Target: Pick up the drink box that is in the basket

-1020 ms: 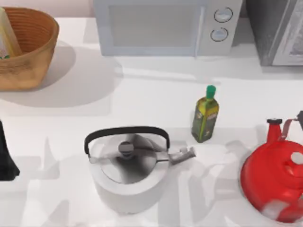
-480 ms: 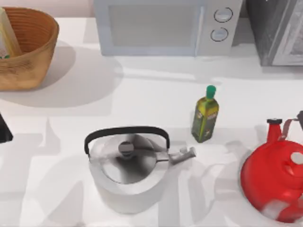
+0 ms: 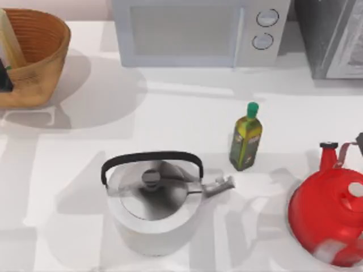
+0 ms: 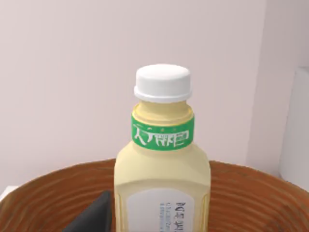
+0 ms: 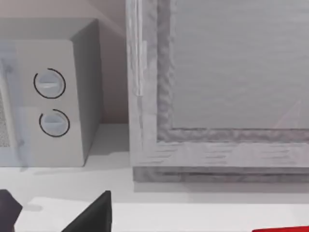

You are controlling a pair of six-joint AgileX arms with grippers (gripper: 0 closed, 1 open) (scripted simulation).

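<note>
The left gripper [image 3: 3,76] has travelled up along the table's left edge: a second ago it was a dark shape near the left edge level with the silver kettle, half a second ago a smaller dark piece higher up, and now it sits at the basket [image 3: 42,62], its dark tip over the basket's interior just beside the drink box [image 3: 10,39]. In the left wrist view one dark finger [image 4: 94,215] stands inside the basket rim next to the box.

Left gripper [image 3: 4,79] at the basket [image 3: 48,54] rim, drink box [image 3: 10,39] just beyond its jaws inside the basket.
</note>
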